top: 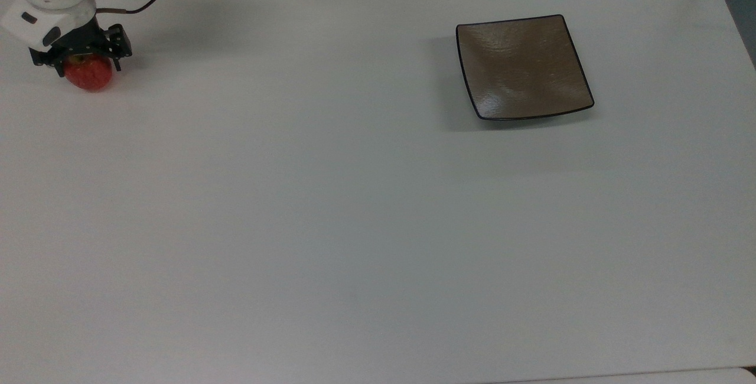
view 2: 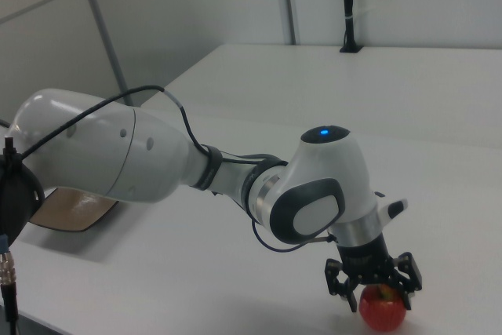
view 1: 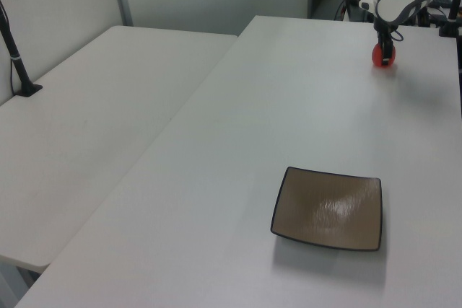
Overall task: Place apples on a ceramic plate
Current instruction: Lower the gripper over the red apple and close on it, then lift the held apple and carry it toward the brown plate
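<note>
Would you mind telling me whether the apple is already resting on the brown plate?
No, in the top view the apple sits on the white table beneath the end effector, far from the bare plate.

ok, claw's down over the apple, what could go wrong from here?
1. The apple is round; the claw straddles its top, so closing high could squeeze it out and let it roll across the table.
2. The plate sits far across the table: a weak grip risks a drop on the way.
</note>
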Available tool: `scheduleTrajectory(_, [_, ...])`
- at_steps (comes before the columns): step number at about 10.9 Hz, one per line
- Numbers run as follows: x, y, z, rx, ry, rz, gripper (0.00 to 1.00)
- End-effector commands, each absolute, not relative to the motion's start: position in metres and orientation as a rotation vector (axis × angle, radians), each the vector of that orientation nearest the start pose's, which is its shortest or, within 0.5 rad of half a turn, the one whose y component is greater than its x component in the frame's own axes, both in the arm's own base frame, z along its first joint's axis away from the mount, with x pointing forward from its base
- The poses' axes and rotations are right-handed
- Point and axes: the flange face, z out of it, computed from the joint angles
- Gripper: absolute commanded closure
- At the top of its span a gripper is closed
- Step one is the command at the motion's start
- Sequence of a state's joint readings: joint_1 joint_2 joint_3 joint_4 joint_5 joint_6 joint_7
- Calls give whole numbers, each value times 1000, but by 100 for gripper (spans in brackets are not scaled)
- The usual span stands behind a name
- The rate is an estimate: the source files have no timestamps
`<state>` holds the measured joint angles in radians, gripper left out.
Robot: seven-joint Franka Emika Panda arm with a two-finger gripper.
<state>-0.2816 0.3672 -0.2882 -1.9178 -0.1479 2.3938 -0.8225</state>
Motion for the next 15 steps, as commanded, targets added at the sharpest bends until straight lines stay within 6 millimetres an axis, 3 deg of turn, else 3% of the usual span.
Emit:
scheduleTrajectory(1, [536, -335, 318, -3323, -703, 73, 26])
scheduleTrajectory(2, [536, -334, 320, -3322, -700, 76, 48])
scheduleTrajectory(3, [536, -334, 326, -3325, -689, 70, 59])
scheduleTrajectory(5, [533, -326, 351, -3297, -652, 112, 58])
scheduleTrajectory(7, [538, -295, 402, -3271, -671, 89, 58])
scheduleTrajectory(11, [540, -205, 526, -3203, -679, 107, 58])
scheduleTrajectory(14, [525, -120, 588, -3109, -701, 51, 57])
scheduleTrajectory(15, [519, -90, 596, -3094, -705, 80, 57])
